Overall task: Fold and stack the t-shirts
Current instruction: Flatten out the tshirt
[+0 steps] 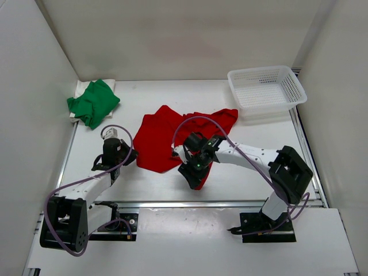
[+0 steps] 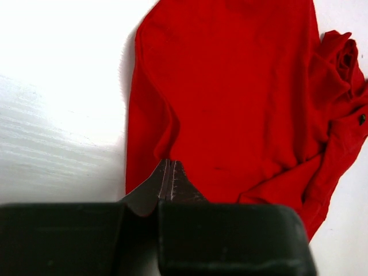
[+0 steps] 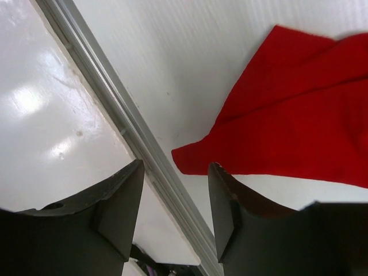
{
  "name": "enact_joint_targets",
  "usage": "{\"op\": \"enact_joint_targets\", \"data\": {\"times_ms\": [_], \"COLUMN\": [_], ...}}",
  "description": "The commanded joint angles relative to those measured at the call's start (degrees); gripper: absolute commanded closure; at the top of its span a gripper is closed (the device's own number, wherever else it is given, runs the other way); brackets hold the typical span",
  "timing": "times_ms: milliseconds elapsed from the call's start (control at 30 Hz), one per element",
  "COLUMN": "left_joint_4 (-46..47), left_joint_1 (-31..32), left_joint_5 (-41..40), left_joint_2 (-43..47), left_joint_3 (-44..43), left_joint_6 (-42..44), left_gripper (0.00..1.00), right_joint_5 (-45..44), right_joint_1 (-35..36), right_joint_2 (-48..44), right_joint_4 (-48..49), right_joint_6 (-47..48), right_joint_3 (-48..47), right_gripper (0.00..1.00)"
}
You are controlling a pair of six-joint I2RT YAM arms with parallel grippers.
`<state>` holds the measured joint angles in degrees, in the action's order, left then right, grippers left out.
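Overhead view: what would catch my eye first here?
A bright red shirt lies rumpled in the middle, the shut left gripper at its left edge and the open right gripper over a near corner. A folded green shirt sits far left, a white basket far right.

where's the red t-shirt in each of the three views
top external: red t-shirt lies crumpled in the middle
left wrist: red t-shirt fills centre and right
right wrist: red t-shirt at upper right
shared landmark: white table beneath it
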<state>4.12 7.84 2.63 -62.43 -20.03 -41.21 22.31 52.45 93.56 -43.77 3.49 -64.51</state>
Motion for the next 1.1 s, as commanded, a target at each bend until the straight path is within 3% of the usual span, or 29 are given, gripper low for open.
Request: {"op": "enact_joint_targets", "data": {"times_ms": [0,567,700,767,967,1067], "left_joint_4": [1.3,3.1,2.8,3.1,3.3,2.8], "left_joint_1": [-0.1,-1.4,-1.8,-1.8,-1.0,-0.2], "left_joint_5": [1.1,2.3,2.3,2.4,2.1,1.7], "left_joint_2": [1.1,-0.7,-0.8,-0.8,-0.9,-1.3], "left_joint_3": [0.1,0.4,0.5,0.5,0.3,0.0], "left_joint_6": [-0.2,-0.1,-0.4,-0.5,-0.6,-0.9], "left_gripper": [1.00,1.00,1.00,1.00,1.00,1.00], "right_joint_5": [-0.7,-8.0,-10.3,-10.1,-10.9,-11.9], "right_joint_1": [0.6,3.0,2.6,2.4,2.7,2.0], "right_joint_2": [1.6,6.7,7.2,7.3,6.0,4.4], "right_joint_4": [-2.6,-3.9,-3.2,-3.2,-1.3,-0.4], "right_joint_6": [1.5,-0.2,-0.4,-0.7,-2.1,-3.2], "right_joint_3": [-2.1,-4.4,-3.8,-4.0,-4.7,-5.2], "right_gripper": [0.53,0.52,0.57,0.61,0.90,0.99]}}
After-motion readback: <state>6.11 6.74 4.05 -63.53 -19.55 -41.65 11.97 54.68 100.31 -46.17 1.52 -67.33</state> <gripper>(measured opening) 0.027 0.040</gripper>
